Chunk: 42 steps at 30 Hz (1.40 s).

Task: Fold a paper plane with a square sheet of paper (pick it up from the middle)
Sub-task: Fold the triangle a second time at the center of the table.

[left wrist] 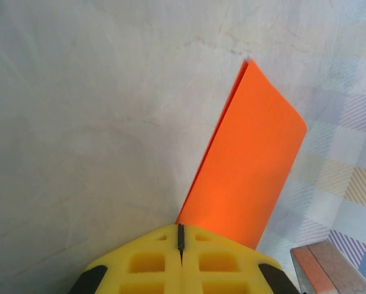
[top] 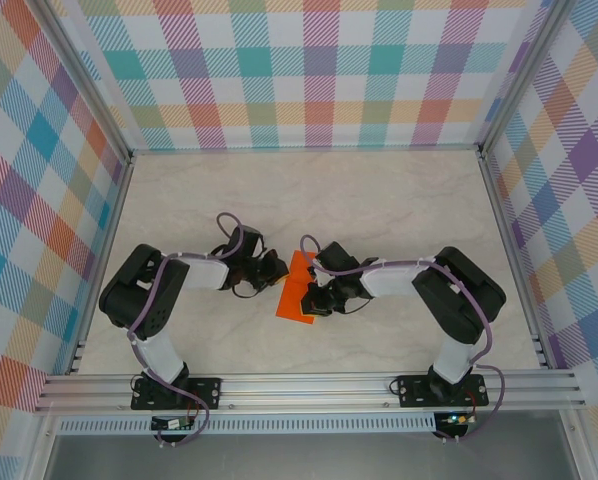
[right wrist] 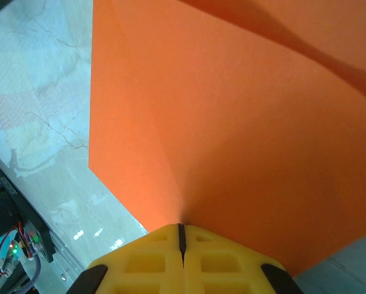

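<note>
1. The orange paper sits mid-desk, between the two arms and well clear of the checked walls. From above it reads as a short folded strip, not yet a narrow dart.
2. The left end effector meets the paper from the left. In its wrist view the yellow fingertips are pressed together with no gap. The folded paper rises from just behind them, and its doubled edge meets the seam, so it looks pressed there, not pinched, though the contact itself is hidden.
3. The right end effector comes in from the other side. Its fingers are likewise pressed together, and a crease in the sheet runs straight into the seam, so they are pinching the paper at that crease.
4. The paper is partly lifted off the desk, with one flap standing at a slant in the left wrist view.
5. Judged step: mid-fold, with the right arm holding the sheet while the left's shut fingers press along it to set or sharpen a crease. The pointed nose and wings look undone.
6. The next move likely calls for one side to anchor the sheet. The other should bring its flap over to the centre crease, edges aligned, and then press it flat without tearing or skewing the paper.
</note>
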Motion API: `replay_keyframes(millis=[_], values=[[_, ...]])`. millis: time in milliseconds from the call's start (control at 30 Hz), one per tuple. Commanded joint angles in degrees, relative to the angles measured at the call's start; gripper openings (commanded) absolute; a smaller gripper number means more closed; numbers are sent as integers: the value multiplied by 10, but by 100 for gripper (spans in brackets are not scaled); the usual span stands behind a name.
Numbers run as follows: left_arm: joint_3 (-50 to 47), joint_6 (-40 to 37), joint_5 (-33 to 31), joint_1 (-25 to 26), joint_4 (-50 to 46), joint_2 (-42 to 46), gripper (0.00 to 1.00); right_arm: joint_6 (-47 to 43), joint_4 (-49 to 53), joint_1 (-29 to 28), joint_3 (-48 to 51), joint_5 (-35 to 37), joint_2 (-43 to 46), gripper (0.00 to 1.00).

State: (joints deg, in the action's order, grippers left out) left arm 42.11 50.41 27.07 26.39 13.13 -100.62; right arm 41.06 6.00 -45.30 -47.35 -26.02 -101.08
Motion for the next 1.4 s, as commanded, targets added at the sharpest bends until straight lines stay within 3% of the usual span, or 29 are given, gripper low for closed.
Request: replay_keyframes(millis=[0, 300, 500, 867, 1367], values=[[19, -19, -20, -20, -34, -2, 0, -11, 90, 2, 12, 19, -31, 6], [7, -22, 4, -16, -64, 97, 0, -10, 92, 2, 2, 22, -30, 7], [-25, -25, 18, 23, -63, 133, 0, -5, 90, 2, -1, 24, -30, 7], [-29, -19, 38, 66, -8, 56, 0, 2, 84, 2, -2, 25, -29, 8], [-48, -18, -27, 67, -26, 1, 0, 36, 56, 2, -42, 3, 17, 11]])
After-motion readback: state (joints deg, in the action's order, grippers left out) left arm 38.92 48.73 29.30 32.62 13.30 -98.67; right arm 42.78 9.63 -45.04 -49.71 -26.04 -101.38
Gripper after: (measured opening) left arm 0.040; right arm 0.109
